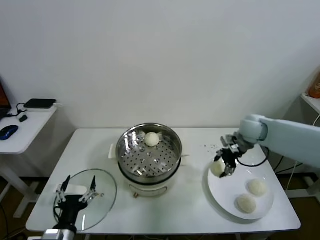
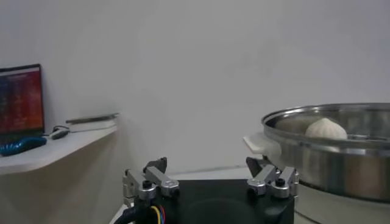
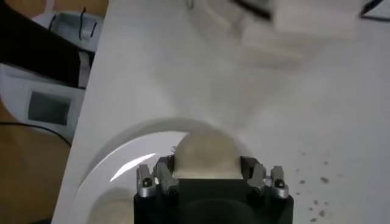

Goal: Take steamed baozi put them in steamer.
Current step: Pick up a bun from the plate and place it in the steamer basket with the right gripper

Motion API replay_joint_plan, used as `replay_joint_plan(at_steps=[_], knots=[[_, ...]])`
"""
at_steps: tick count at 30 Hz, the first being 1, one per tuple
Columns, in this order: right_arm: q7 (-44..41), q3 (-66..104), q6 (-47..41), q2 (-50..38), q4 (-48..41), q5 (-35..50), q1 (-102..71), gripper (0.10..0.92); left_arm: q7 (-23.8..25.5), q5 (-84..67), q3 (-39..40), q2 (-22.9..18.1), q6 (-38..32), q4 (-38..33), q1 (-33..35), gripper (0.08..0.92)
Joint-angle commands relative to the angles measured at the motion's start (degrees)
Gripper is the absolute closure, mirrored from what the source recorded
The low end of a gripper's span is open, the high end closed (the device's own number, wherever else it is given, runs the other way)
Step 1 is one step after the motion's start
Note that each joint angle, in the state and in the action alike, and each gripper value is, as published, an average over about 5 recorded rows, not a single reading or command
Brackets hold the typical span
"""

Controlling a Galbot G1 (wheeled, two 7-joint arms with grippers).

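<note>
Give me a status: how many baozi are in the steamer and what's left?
Done: one baozi sits in the steamer. In hand: the right gripper holds a second baozi over the rim of the white plate. Left: that one's transfer, plus two baozi on the plate. The left gripper hovers open over the glass lid.

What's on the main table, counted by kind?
Steamed baozi: 4, one in the steamer, one in the right gripper, two on the plate
Steamer: 1
Glass lid: 1
White plate: 1
Total: 7
</note>
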Motion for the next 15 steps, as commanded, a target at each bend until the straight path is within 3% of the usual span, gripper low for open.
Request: replay_joint_plan(at_steps=[1,6,15], knots=[[-0.83,-11.16,-0.10,8.61,-0.61,20.41,21.27,0.329,0.07,0.83,0.92,-0.11,0.35,-0.42,-0.61,0.177],[-1.19,-9.81,-0.11,17.33,-5.62,25.12,22.25,0.320,0.04,0.95,1.21,-0.18,0.44,-0.42,-1.02,0.177],[-0.70,-3.73,-1.32,33.97,-16.15,26.09,13.29,0.319,-0.02,1.62,1.28,-0.26,0.13,-0.70,-1.11,0.177]])
